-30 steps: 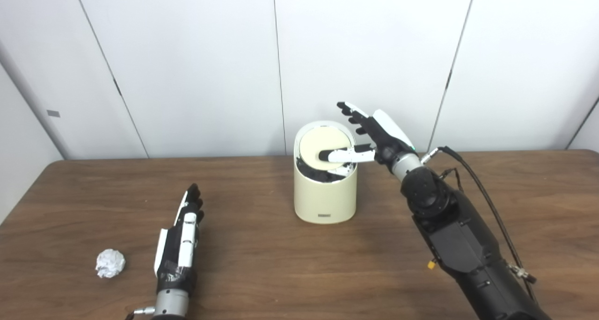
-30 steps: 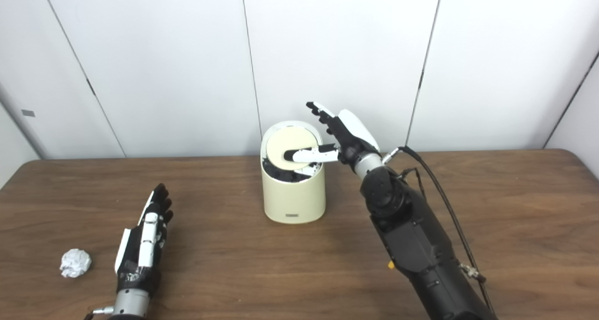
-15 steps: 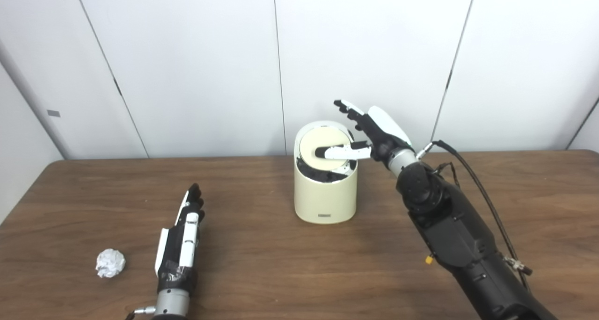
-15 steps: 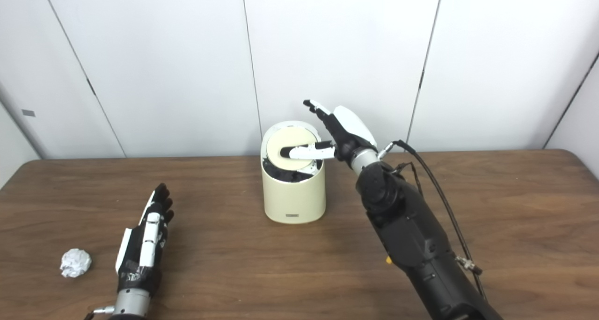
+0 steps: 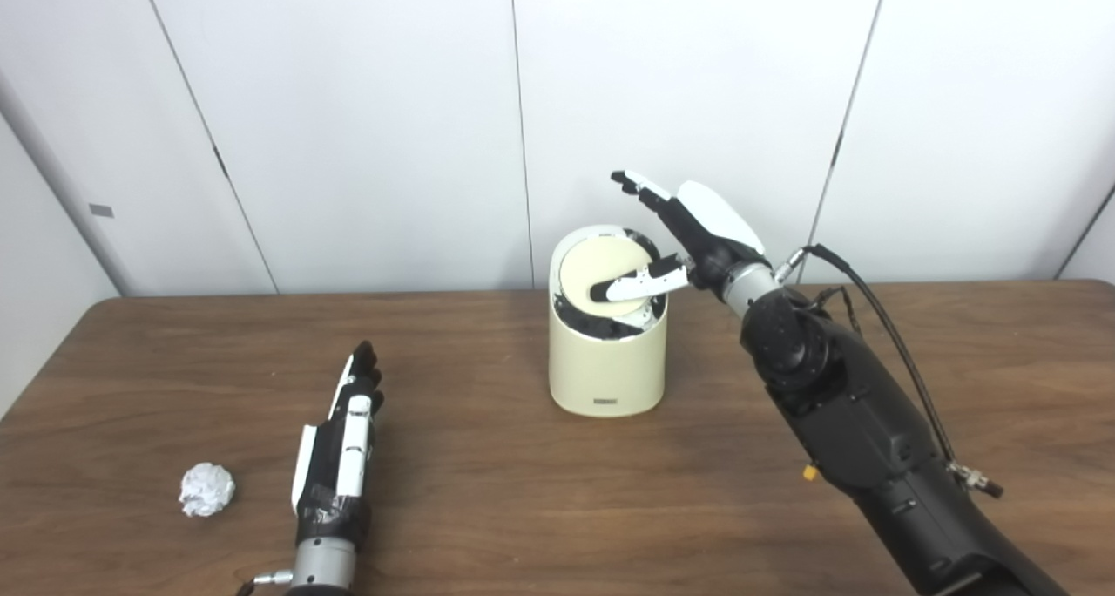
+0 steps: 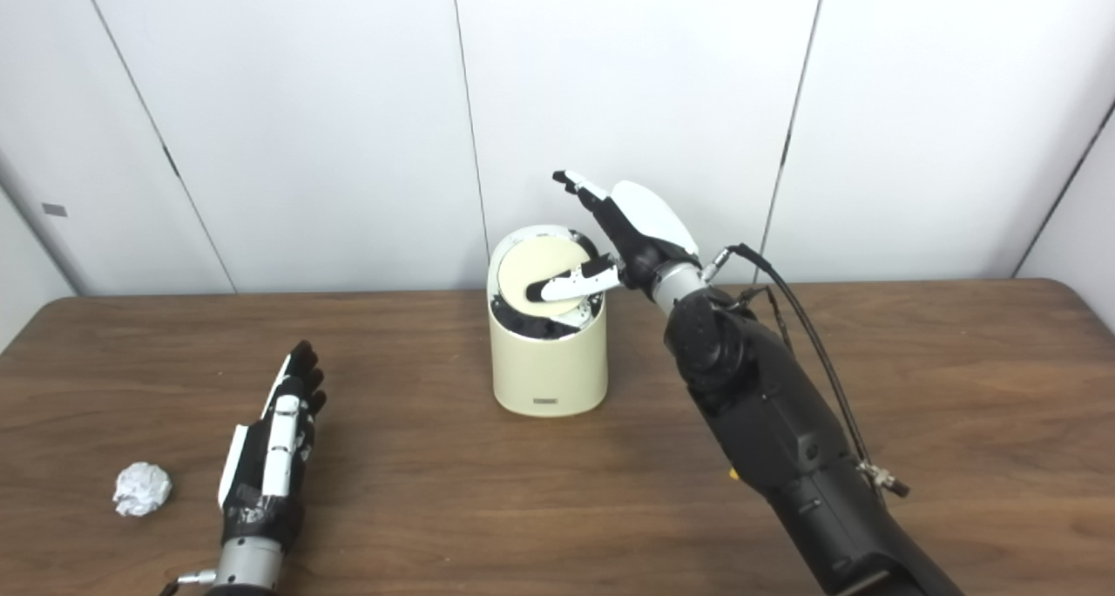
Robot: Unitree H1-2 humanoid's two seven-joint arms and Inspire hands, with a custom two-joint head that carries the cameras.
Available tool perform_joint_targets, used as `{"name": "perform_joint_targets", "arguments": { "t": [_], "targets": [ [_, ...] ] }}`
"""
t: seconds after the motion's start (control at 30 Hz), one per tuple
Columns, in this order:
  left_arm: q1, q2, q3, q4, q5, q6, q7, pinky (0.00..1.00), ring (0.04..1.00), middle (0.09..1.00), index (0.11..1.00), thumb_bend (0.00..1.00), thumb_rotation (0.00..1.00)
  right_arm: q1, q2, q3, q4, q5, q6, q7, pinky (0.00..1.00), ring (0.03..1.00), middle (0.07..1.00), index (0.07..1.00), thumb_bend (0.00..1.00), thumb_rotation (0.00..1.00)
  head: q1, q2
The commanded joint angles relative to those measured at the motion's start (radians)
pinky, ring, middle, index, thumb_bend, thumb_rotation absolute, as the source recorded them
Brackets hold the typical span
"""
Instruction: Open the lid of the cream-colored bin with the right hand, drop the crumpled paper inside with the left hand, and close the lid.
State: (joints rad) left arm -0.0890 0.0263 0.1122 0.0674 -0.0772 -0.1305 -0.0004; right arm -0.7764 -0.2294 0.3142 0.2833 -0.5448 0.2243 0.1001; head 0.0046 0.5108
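— While the counter [image 5: 540,491] takes up most of the view, what stands on it?

— At its far middle, the cream-colored bin [image 5: 607,361], upright. Its round lid [image 5: 601,275] is tilted, with a dark gap along the near edge.

— And the right hand [image 5: 688,234]?

— Beside the bin's top, fingers spread and holding nothing; its thumb [image 5: 631,287] lies across the lid.

— The left hand [image 5: 335,448]?

— On its side on the counter, fingers straight, empty. The crumpled paper [image 5: 206,490] lies near it, to its left, not touching.
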Motion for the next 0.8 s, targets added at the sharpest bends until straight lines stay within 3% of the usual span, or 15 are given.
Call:
{"name": "perform_joint_targets", "arguments": {
  "t": [0.0,0.13,0.37,0.5,0.77],
  "targets": [
    [0.042,-0.032,-0.017,0.032,0.003,-0.006,0.009,1.0,1.0,1.0,1.0,0.35,0.92,-0.031,-0.039,0.0,-0.004,-0.036,-0.01,0.0,0.89,0.913,0.919,0.93,0.85,0.23,0.001,0.0],
    [0.041,-0.032,-0.017,0.033,0.005,-0.005,0.012,1.0,1.0,1.0,1.0,0.35,0.92,-0.029,-0.051,0.012,-0.003,-0.051,-0.014,0.0,0.88,0.915,0.924,0.932,0.85,0.16,0.002,0.002],
    [0.042,-0.032,-0.02,0.028,0.003,-0.005,0.015,1.0,1.0,1.0,1.0,0.33,0.94,-0.023,-0.077,0.046,-0.004,-0.094,-0.026,-0.006,0.97,0.964,0.94,0.941,0.83,0.1,0.004,0.005],
    [0.044,-0.03,-0.021,0.029,0.0,-0.008,0.013,1.0,1.0,1.0,1.0,0.33,0.93,-0.016,-0.071,0.031,-0.008,-0.07,-0.027,-0.007,0.95,0.961,0.938,0.941,0.8,0.17,0.006,0.007],
    [0.046,-0.03,-0.023,0.032,-0.002,-0.012,0.012,1.0,1.0,1.0,1.0,0.36,0.9,0.006,0.001,-0.079,-0.05,0.05,0.0,-0.019,0.84,0.913,0.92,0.921,0.7,0.33,0.005,0.01]
  ]
}}
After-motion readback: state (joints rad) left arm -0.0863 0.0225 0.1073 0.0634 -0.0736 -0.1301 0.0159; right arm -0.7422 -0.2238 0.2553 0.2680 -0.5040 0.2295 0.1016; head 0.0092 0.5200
